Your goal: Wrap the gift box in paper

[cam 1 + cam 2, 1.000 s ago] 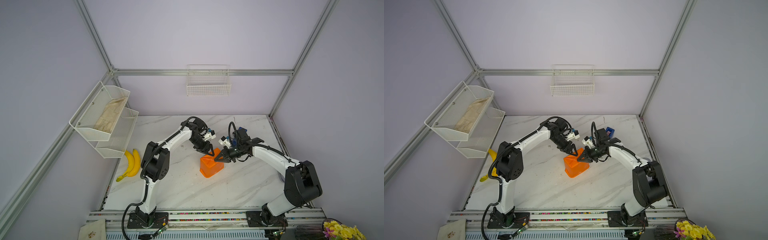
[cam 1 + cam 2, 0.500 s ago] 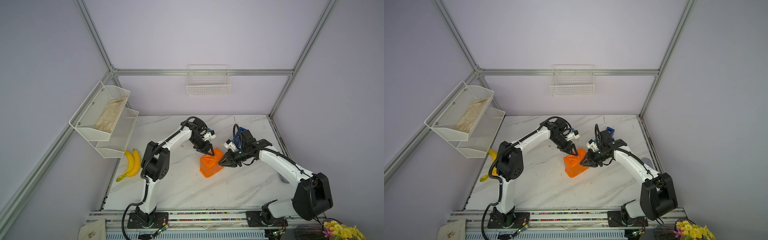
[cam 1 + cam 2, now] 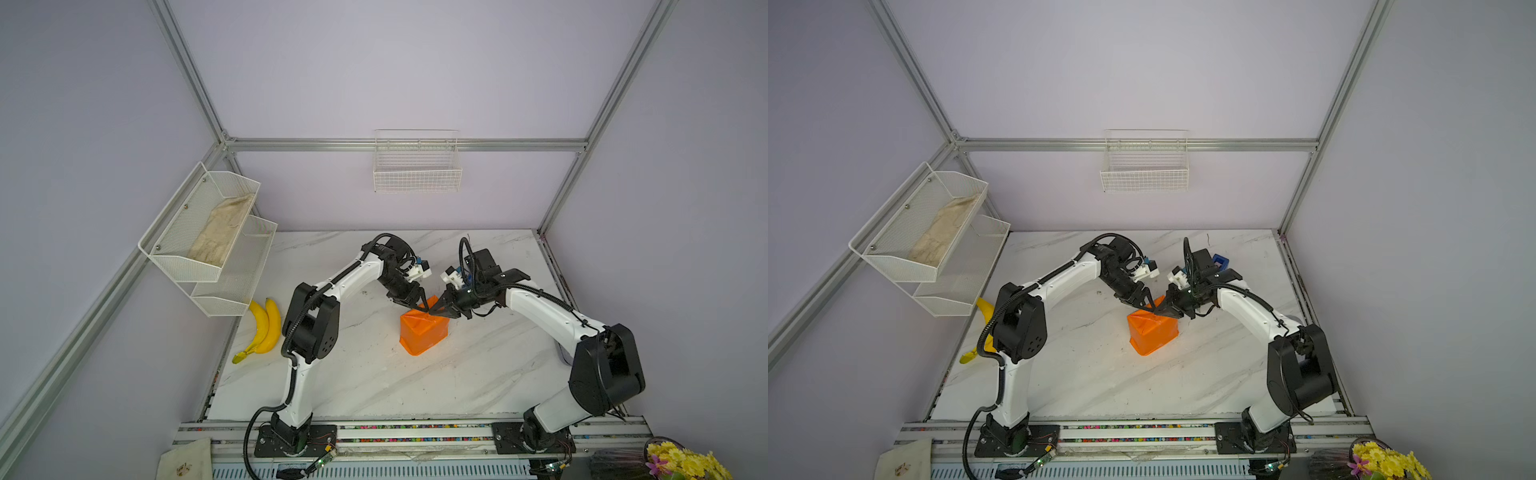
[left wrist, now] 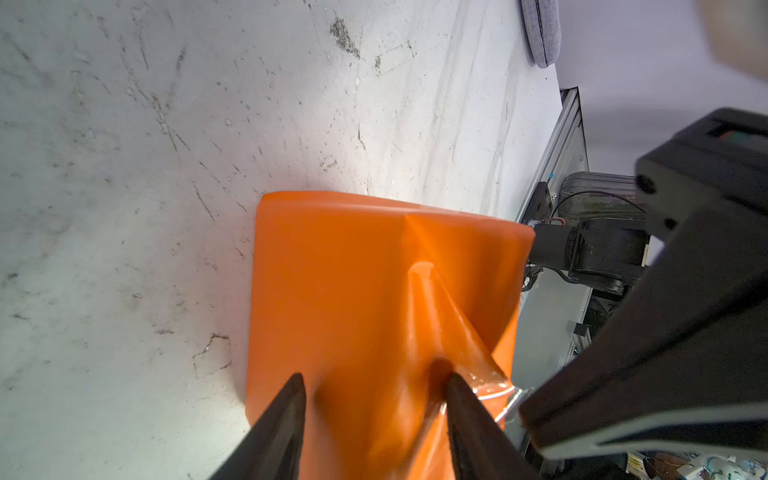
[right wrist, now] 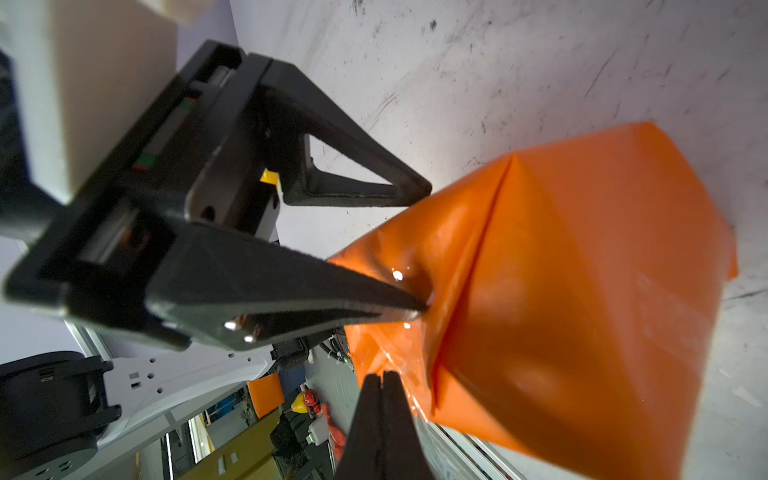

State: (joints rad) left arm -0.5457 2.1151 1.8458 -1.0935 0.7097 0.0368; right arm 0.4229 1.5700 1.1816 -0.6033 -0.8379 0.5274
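Note:
The paper is orange and folded into a parcel standing mid-table. The gift box is hidden inside it. My left gripper is open over the parcel's top. In the left wrist view one of its fingertips presses into a raised fold of paper and the other rests on the flat face. My right gripper is shut, with its tips at the parcel's top edge beside a shiny clear strip. Nothing shows between its fingers.
A blue tape dispenser stands behind the right wrist. Bananas lie at the table's left edge under white mesh shelves. A wire basket hangs on the back wall. The table's right edge and rail are close to the right arm.
The right arm swung out to the right and came back, and its tips are again at the parcel's top edge. The left gripper has stayed on the parcel.

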